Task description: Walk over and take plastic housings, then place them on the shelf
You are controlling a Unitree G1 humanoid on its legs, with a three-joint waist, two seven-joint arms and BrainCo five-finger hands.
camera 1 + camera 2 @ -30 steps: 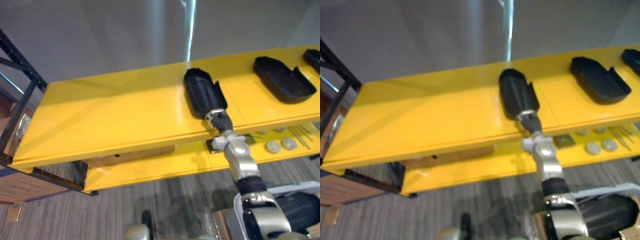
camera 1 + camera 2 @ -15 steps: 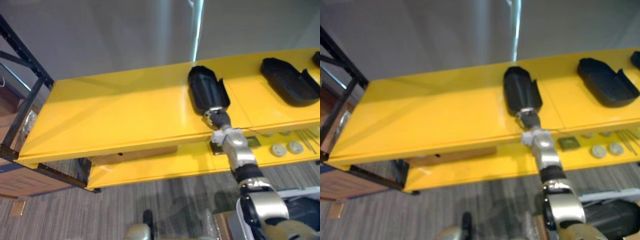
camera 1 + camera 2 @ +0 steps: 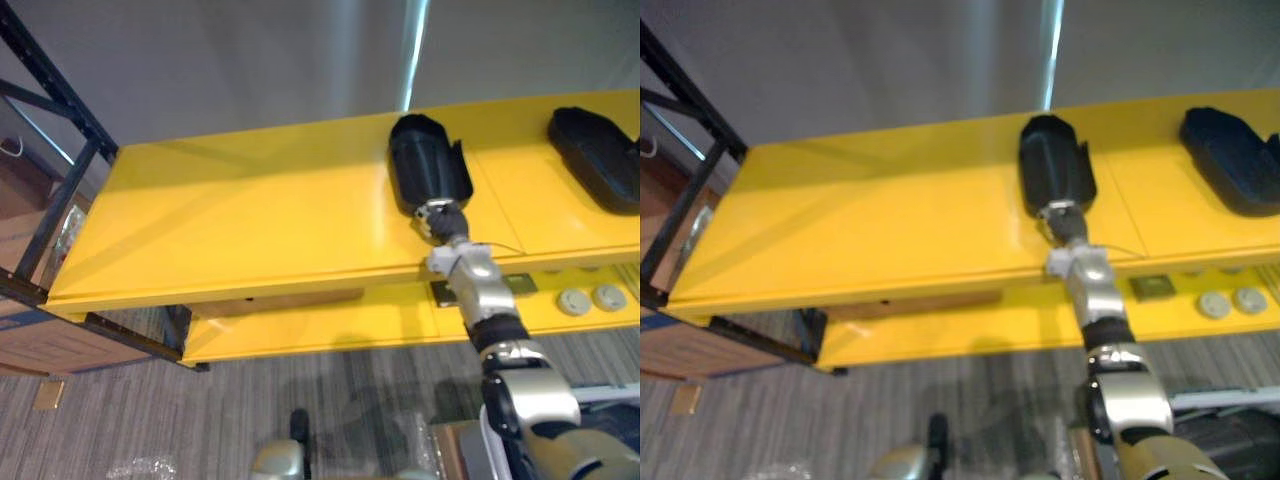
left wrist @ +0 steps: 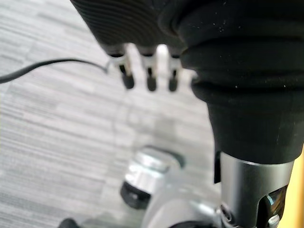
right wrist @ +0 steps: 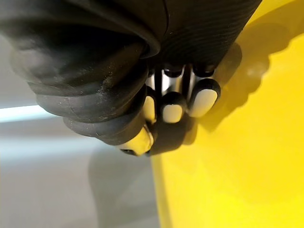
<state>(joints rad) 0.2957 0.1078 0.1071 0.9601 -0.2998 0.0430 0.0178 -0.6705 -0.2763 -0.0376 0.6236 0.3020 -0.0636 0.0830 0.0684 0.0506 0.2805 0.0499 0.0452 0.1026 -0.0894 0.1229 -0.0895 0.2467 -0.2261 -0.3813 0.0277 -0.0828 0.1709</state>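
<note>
Grey striped carpet (image 3: 200, 420) below. Black metal rack (image 3: 70, 210) at far left, brown box (image 3: 40, 345) beneath it. Two pale round discs (image 3: 575, 301) side by side at right (kind unclear), small dark square plate (image 3: 1153, 288) near them. Grey wall (image 3: 250, 60) behind.

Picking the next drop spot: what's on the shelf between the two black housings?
Nothing: in the left eye view the yellow shelf is bare between the housing held by the right hand and the other housing.
</note>
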